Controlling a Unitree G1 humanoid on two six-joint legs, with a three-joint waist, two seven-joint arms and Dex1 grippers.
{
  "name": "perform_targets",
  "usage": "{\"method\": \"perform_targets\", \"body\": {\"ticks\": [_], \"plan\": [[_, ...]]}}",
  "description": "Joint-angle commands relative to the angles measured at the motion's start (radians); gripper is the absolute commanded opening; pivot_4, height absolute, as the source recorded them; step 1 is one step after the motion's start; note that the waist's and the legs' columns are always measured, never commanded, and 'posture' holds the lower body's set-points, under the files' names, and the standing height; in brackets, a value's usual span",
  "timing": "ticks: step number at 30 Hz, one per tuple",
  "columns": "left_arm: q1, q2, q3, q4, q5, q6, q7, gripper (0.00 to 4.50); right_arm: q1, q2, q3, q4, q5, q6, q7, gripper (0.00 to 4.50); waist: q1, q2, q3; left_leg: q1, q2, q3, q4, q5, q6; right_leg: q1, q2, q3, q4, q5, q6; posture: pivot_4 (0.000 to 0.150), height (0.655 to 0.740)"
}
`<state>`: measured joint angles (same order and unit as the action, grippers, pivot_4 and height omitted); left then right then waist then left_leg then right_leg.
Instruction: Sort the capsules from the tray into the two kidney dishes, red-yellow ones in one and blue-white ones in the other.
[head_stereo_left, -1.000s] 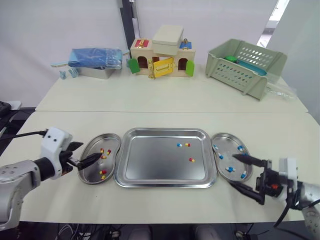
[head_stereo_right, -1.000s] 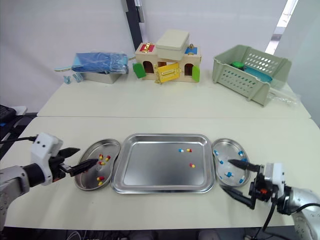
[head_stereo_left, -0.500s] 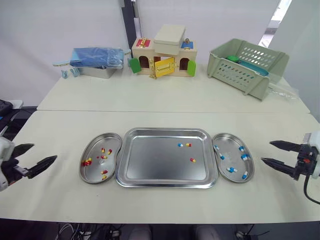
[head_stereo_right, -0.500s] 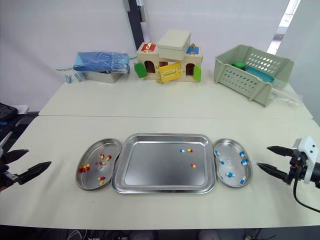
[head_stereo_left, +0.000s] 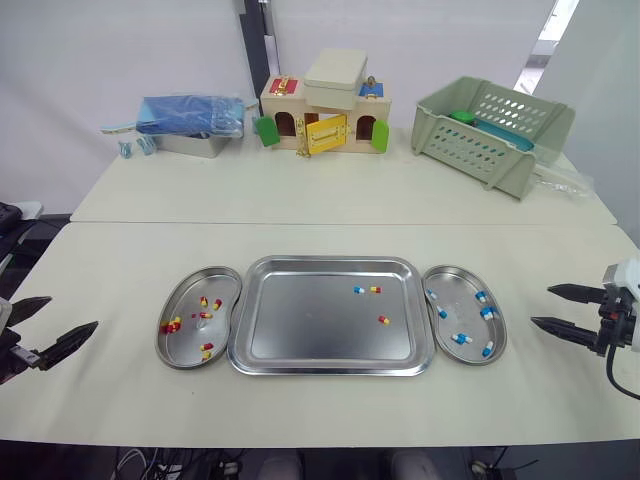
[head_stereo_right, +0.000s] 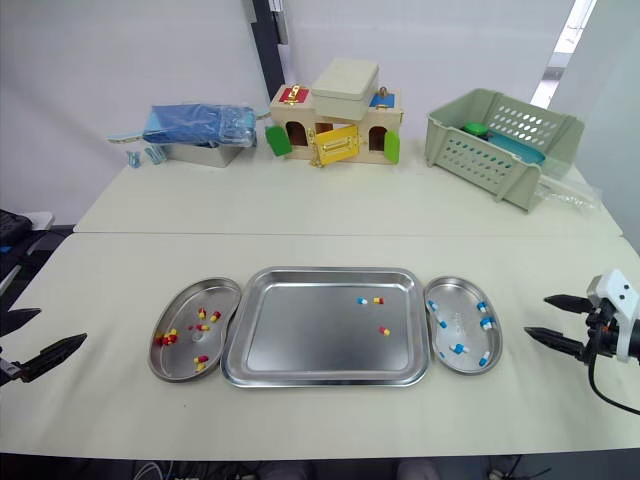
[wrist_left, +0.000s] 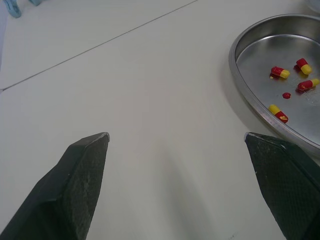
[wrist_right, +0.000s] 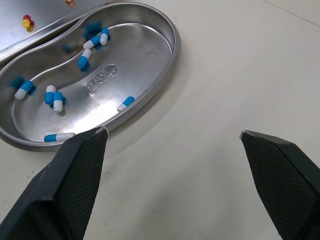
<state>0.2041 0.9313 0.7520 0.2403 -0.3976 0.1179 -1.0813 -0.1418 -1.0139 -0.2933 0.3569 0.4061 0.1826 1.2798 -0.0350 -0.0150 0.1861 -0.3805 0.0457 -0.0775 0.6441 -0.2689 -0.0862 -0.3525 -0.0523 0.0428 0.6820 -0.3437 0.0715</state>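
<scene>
Both of my hands have come away from the dishes. A second ago my left hand (head_stereo_left: 73, 311) was reaching in over the left kidney dish (head_stereo_left: 228, 284) and my right hand (head_stereo_left: 541, 305) sat at the near edge of the right kidney dish (head_stereo_left: 460, 285). Now each hangs over bare desk (head_stereo_left: 330, 410), well apart from the tray (head_stereo_left: 300, 335): the left hand far out to the tray's left, past its dish, the right hand far out to the tray's right, past the other dish. Both hands are spread wide and carry nothing; in the wrist views the black fingers stand far apart with only desk surface between them

The tray has not shifted and lies between the two dishes, each set just beside one of its short sides. The dish left of the tray holds the red-yellow capsules (head_stereo_left: 203, 301), and the dish right of the tray holds the blue-white capsules (head_stereo_left: 487, 312), so the colour split is settled. Three capsules are left in the tray, all in its right part: a lone blue-white capsule (head_stereo_left: 358, 290) with a red-yellow capsule (head_stereo_left: 375, 290) just beside it, and a second red-yellow capsule (head_stereo_left: 383, 320) a little nearer to me

I read the pull-back as a pause between picks, not a finish: the sort looks mostly done, with those three still to go. The close pair worries me, since closing on one could nudge or catch its neighbour, and a capsule may skid on the smooth steel
</scene>
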Motion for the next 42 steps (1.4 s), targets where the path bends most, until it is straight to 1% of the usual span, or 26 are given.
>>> {"method": "perform_targets", "body": {"ticks": [1, 4, 7, 9, 10, 12, 13, 16, 18, 20, 23, 26, 28, 31, 34, 37, 40, 42], "plan": [[0.047, -0.040, 0.015, -0.108, -0.069, -0.021, -0.056, 4.49, -0.030, -0.030, -0.014, 0.020, -0.013, -0.010, 0.010, 4.50, 0.000, 0.000, 0.000, 0.000, 0.000, 0.000, 0.000, 0.000, 0.000, 0.000, 0.000, 0.000, 0.000, 0.000, 0.000, 0.150, 0.7400], [0.125, -0.100, 0.009, -0.259, -0.127, -0.032, -0.109, 4.49, -0.060, -0.039, 0.006, 0.057, -0.033, -0.013, 0.032, 4.50, 0.000, 0.000, 0.000, -0.001, 0.000, 0.001, 0.000, 0.000, 0.000, 0.000, -0.001, 0.001, -0.001, 0.000, 0.000, 0.150, 0.7400], [0.197, -0.178, -0.003, -0.432, -0.207, 0.001, -0.110, 4.49, -0.098, -0.037, 0.020, 0.099, -0.052, -0.033, 0.047, 4.50, 0.000, 0.000, 0.000, 0.000, 0.000, 0.001, 0.000, 0.000, 0.000, 0.000, 0.000, 0.001, -0.001, 0.000, 0.000, 0.150, 0.7400], [0.281, -0.261, -0.034, -0.587, -0.287, 0.011, -0.120, 4.49, -0.131, -0.035, 0.039, 0.126, -0.066, -0.042, 0.057, 4.50, -0.001, 0.000, 0.000, 0.000, 0.000, 0.001, 0.001, 0.000, 0.000, 0.000, 0.000, 0.001, 0.000, 0.000, 0.000, 0.150, 0.7400], [0.338, -0.303, -0.063, -0.663, -0.305, 0.000, -0.134, 4.49, -0.149, -0.033, 0.051, 0.135, -0.073, -0.044, 0.063, 4.50, -0.004, 0.000, 0.000, 0.000, 0.000, 0.002, 0.001, 0.000, 0.000, 0.001, -0.001, 0.002, 0.000, 0.000, 0.000, 0.150, 0.7400], [0.439, -0.381, -0.114, -0.759, -0.319, -0.035, -0.165, 4.49, -0.174, -0.030, 0.065, 0.143, -0.080, -0.043, 0.074, 4.50, -0.008, 0.000, 0.000, 0.000, 0.000, 0.003, 0.001, 0.000, 0.000, 0.001, -0.001, 0.003, -0.002, 0.000, 0.001, 0.150, 0.7400], [0.485, -0.432, -0.146, -0.782, -0.307, -0.081, -0.184, 4.49, -0.182, -0.031, 0.073, 0.137, -0.079, -0.034, 0.083, 4.50, -0.008, 0.000, 0.000, 0.000, 0.000, 0.004, 0.000, 0.000, 0.000, 0.000, -0.001, 0.003, -0.002, 0.000, 0.001, 0.150, 0.7400], [0.570, -0.563, -0.218, -0.777, -0.296, -0.216, -0.253, 4.49, -0.181, -0.047, 0.088, 0.093, -0.067, 0.003, 0.116, 4.50, -0.007, 0.001, -0.001, 0.000, 0.000, 0.004, 0.001, 0.000, 0.000, 0.001, -0.001, 0.003, -0.002, 0.000, 0.001, 0.150, 0.7400], [0.598, -0.626, -0.238, -0.747, -0.288, -0.279, -0.258, 4.49, -0.177, -0.058, 0.088, 0.060, -0.060, 0.028, 0.128, 4.50, -0.006, 0.002, -0.001, 0.001, 0.000, 0.004, 0.001, 0.000, 0.000, 0.001, -0.001, 0.003, -0.002, 0.000, 0.001, 0.150, 0.7400], [0.627, -0.689, -0.259, -0.702, -0.285, -0.377, -0.306, 4.49, -0.178, -0.072, 0.093, 0.003, -0.048, 0.069, 0.142, 4.50, -0.002, 0.002, -0.001, 0.001, 0.000, 0.004, 0.001, 0.000, 0.000, 0.002, -0.001, 0.003, -0.002, 0.000, 0.001, 0.150, 0.7400], [0.663, -0.746, -0.299, -0.644, -0.282, -0.468, -0.350, 4.49, -0.188, -0.086, 0.101, -0.134, -0.010, 0.185, 0.137, 4.50, 0.001, 0.002, -0.001, 0.000, -0.001, 0.004, 0.001, -0.001, 0.001, 0.001, -0.001, 0.004, -0.003, 0.000, 0.001, 0.150, 0.7400], [0.647, -0.793, -0.330, -0.590, -0.276, -0.541, -0.334, 4.49, -0.221, -0.077, 0.115, -0.312, 0.056, 0.361, 0.088, 4.50, 0.002, 0.002, -0.001, 0.000, 0.000, 0.004, 0.001, -0.001, 0.001, 0.001, 0.000, 0.004, -0.003, 0.000, 0.001, 0.150, 0.7400], [0.626, -0.810, -0.347, -0.560, -0.257, -0.576, -0.310, 4.49, -0.254, -0.055, 0.135, -0.431, 0.097, 0.467, 0.031, 4.50, 0.001, 0.002, -0.001, 0.000, 0.000, 0.004, 0.001, -0.001, 0.001, 0.001, 0.000, 0.004, -0.003, 0.000, 0.001, 0.150, 0.7400], [0.596, -0.823, -0.375, -0.537, -0.249, -0.627, -0.282, 4.49, -0.327, 0.025, 0.191, -0.603, 0.154, 0.616, -0.094, 4.50, -0.001, 0.005, -0.002, 0.000, 0.000, 0.004, 0.001, -0.001, 0.001, 0.000, 0.000, 0.004, -0.003, 0.000, 0.001, 0.150, 0.7400], [0.584, -0.827, -0.403, -0.542, -0.242, -0.653, -0.239, 4.49, -0.380, 0.121, 0.300, -0.724, 0.138, 0.705, -0.215, 4.50, 0.003, 0.005, -0.002, -0.003, -0.001, 0.004, 0.000, -0.002, 0.003, -0.001, 0.000, 0.004, -0.004, 0.000, 0.001, 0.150, 0.7400], [0.593, -0.815, -0.423, -0.534, -0.241, -0.679, -0.222, 4.49, -0.444, 0.228, 0.422, -0.761, 0.085, 0.771, -0.334, 4.50, 0.003, 0.006, -0.002, -0.005, -0.001, 0.004, 0.000, -0.002, 0.004, -0.002, -0.001, 0.004, -0.007, 0.000, 0.001, 0.150, 0.7400], [0.601, -0.802, -0.441, -0.530, -0.240, -0.694, -0.201, 4.49, -0.483, 0.291, 0.476, -0.750, 0.061, 0.793, -0.393, 4.50, 0.002, 0.006, -0.002, -0.006, -0.002, 0.004, 0.000, -0.002, 0.004, -0.004, -0.002, 0.004, -0.007, 0.001, 0.002, 0.150, 0.7400], [0.603, -0.790, -0.452, -0.533, -0.237, -0.707, -0.191, 4.50, -0.506, 0.337, 0.522, -0.727, 0.028, 0.780, -0.434, 4.12, 0.002, 0.006, -0.002, -0.008, -0.002, 0.004, 0.000, -0.003, 0.004, -0.005, -0.002, 0.004, -0.007, 0.001, 0.002, 0.150, 0.7400]]}}
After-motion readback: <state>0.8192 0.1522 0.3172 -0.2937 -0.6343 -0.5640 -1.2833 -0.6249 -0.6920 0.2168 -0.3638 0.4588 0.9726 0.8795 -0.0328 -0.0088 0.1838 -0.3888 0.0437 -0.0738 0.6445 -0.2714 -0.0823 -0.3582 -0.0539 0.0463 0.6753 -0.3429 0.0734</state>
